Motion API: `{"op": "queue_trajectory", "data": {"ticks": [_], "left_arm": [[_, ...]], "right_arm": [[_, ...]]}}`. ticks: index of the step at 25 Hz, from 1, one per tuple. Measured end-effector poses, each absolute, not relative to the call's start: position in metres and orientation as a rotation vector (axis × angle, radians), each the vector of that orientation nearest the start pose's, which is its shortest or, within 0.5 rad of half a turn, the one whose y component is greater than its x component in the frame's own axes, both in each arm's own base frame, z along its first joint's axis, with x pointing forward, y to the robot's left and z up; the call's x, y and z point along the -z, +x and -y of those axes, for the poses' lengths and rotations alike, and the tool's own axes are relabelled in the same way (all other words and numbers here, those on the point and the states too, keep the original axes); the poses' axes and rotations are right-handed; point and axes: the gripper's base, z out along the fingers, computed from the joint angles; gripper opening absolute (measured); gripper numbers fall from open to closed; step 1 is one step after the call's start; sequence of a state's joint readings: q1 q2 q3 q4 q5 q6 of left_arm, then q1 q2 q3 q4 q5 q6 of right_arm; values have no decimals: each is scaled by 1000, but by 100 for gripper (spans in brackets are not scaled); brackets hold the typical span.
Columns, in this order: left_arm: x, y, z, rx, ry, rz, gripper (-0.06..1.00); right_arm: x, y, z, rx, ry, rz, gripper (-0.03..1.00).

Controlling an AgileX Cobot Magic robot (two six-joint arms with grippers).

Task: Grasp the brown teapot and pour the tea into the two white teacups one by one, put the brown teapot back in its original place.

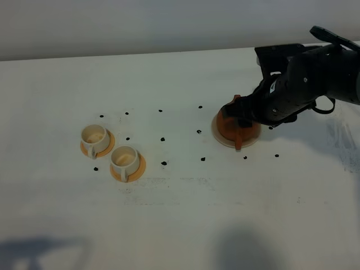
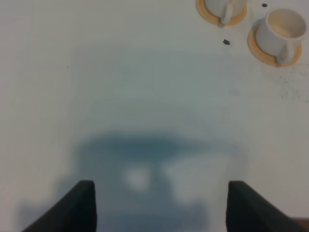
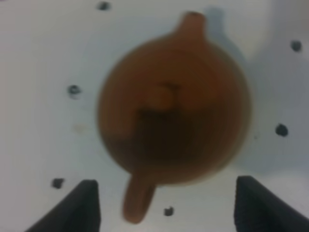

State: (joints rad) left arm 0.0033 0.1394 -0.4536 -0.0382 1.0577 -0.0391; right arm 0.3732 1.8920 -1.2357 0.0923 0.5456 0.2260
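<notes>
Two fingers of the right gripper [image 3: 165,205] spread wide, clamped on nothing, poised close over the brown teapot [image 1: 235,126]. Teapot upright, lid on, seated on its cream coaster [image 1: 215,130] right of centre on the table [image 1: 180,225]. Straight handle [image 3: 139,199] jutting toward the near table edge, spout [image 3: 192,21] opposite; in the right wrist view, handle lying lengthwise within the gap between the fingertips, nearer one than the other, so probably a small sideways shift before closing across it. Left gripper [image 2: 161,208] likewise open, empty, over the table, well apart from the teapot. Far teacup [image 1: 94,135] and near teacup [image 1: 125,158] on orange saucers [image 1: 139,167], well left of the teapot: likely a long leftward carry.
</notes>
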Motion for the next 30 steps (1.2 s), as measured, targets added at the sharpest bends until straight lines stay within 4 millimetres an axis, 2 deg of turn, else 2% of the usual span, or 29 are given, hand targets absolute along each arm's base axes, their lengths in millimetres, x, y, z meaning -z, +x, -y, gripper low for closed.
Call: {"op": "queue_trajectory", "data": {"ticks": [3,7,19,30], "left_arm": [[-263,20,3,67,-50,-2227,57],[-263,20,3,67,-50,-2227,57],[-263,20,3,67,-50,-2227,57],[-263,20,3,67,-50,-2227,57]], "right_arm": [[-172,362,-147,-296,-60,-2735,59],[-173,361,-152,-337,-29,-2740,59],[-184,347,-189,-343,-185,-2770,59],[-182,349,-180,-259,-76,-2797,59]]}}
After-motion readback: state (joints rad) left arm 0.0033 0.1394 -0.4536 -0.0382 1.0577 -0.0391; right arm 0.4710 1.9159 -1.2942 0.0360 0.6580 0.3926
